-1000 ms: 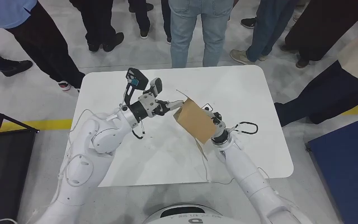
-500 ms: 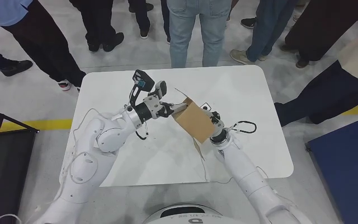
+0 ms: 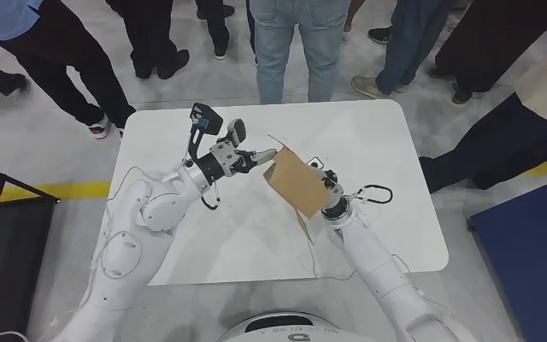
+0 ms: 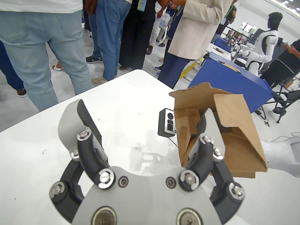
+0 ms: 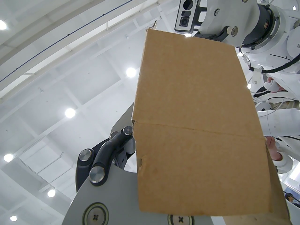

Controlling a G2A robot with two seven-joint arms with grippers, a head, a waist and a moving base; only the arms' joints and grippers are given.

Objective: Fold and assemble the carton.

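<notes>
You've got the left gripper [image 3: 256, 157] splayed wide and holding nothing, drawing back a little at the carton's open end. One finger [image 4: 207, 122] sits at the loose flaps, though I can't tell if it's actually touching, and the other is well clear of the cardboard.

Now the carton [image 3: 297, 181] itself: it's up off the table [image 3: 385, 137] and tilted. The body is opened into a tube, but the flaps facing your left gripper are only half folded, with nothing tucked.

At the carton's other end, your right gripper [image 3: 327, 190] is clamped on the cardboard and carrying the whole thing.

I'd call this the flap-closing step, about mid-task. The next move, as I read it, is to press that near finger into a flap and fold it flat across the opening — with the right side held rigid against the push, or the tube simply swings away.
</notes>
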